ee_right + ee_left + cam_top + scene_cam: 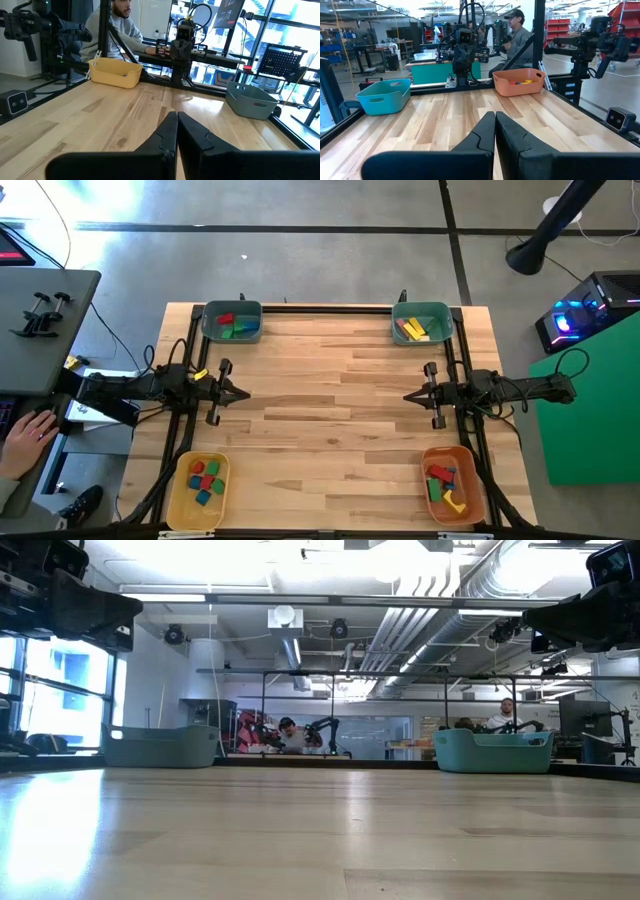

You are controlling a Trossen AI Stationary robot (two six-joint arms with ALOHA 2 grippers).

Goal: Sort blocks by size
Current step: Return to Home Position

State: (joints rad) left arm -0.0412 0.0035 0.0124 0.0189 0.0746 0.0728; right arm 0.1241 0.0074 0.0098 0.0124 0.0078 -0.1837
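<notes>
Four bins stand at the corners of the worktop (330, 425), and all the blocks (203, 478) in view lie inside them. On the left arm's side, the left teal bin (232, 304) holds red and green pieces, and the yellow bin (190, 516) holds small red, blue and green ones. On the right arm's side, the right teal bin (421, 305) holds yellow, pink and green pieces, and the orange bin (481, 490) holds red, blue, green and yellow ones. The two teal bins sit along the edge that lies far off in the low view. The yellow and orange bins sit along the opposite edge.

The left pincer (244, 393) hangs above bare wood near the left side, about midway between the left teal bin and the yellow bin and well apart from both. Its fingers are pressed together and grasp nothing. The right pincer (408, 395) mirrors it near the right side, between the right teal bin and the orange bin, likewise clenched and empty. The two pincers point at each other across the open middle of the worktop.

A person's hand (30, 430) shows off the worktop, beyond the left arm's base. In the left wrist view a seated person (517, 35) shows beyond the right arm.
</notes>
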